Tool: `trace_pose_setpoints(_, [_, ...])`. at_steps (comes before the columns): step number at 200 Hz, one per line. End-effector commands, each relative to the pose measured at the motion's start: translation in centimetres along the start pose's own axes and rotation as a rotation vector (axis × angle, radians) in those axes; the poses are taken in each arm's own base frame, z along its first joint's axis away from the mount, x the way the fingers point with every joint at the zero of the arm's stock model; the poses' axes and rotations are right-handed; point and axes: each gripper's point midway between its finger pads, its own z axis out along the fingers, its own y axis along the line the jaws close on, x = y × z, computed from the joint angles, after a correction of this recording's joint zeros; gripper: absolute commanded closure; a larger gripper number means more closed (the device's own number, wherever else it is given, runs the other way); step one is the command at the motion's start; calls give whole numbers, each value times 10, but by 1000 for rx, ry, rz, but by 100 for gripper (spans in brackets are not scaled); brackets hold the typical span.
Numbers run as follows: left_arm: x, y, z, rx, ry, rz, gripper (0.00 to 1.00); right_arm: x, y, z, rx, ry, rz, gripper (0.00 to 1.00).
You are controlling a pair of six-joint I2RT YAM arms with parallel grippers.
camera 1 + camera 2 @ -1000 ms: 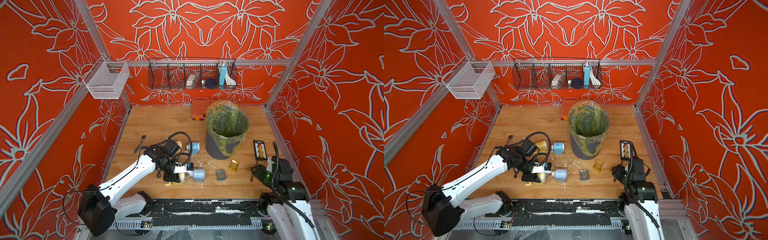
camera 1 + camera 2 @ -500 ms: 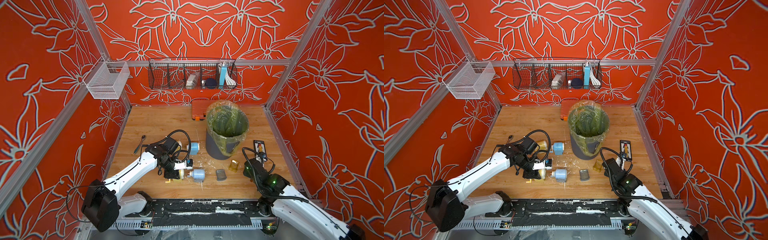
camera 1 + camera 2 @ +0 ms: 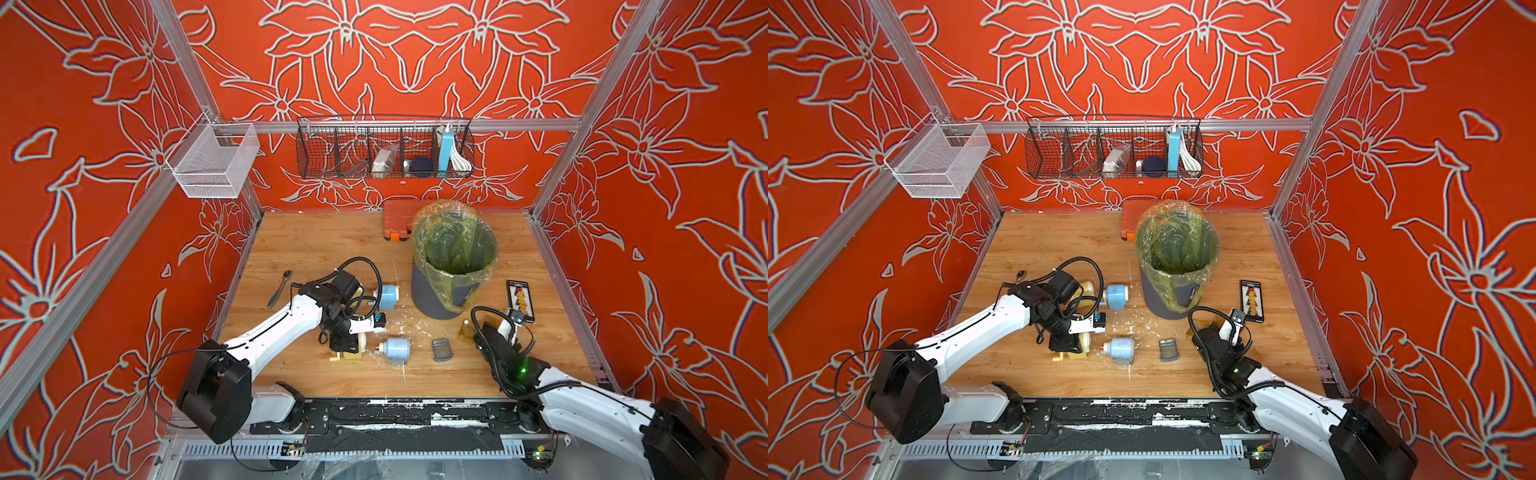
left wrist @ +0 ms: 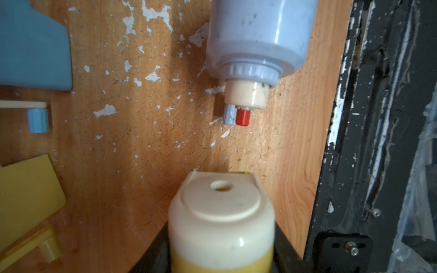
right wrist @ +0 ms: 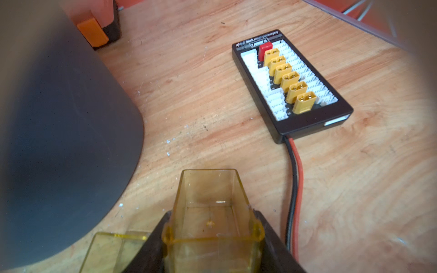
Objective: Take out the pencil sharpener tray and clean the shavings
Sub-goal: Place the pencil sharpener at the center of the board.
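Beside bin [image 5: 59, 123] | right end effector [image 5: 212, 238] clamps tray [image 5: 208, 189] | left end effector [image 4: 221, 250]: sharpener [image 4: 221, 212]

I see a tabletop [image 3: 316, 249] of pale, smooth wood with visible grain, filling the centre in both top views. The shavings [image 4: 151, 75] on it look matt and papery. The cream sharpener [image 4: 221, 212] and the blue sharpener [image 4: 257, 35] are glossy plastic; the tray [image 5: 212, 241], clear amber plastic. Centre right, a matt grey bin [image 3: 428, 299] wears shiny green film [image 3: 455, 245]. Upper centre, a black wire basket [image 3: 324, 149].
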Motion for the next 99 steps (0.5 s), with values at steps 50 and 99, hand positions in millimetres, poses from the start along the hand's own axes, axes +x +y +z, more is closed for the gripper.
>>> trace_pose_setpoints(50, [19, 16, 21, -130, 22, 18, 92, 25, 4, 5, 10, 117, -6, 24])
trace_pose_setpoints(99, [22, 10, 29, -145, -17, 16, 72, -10, -3, -21, -67, 24, 67, 4])
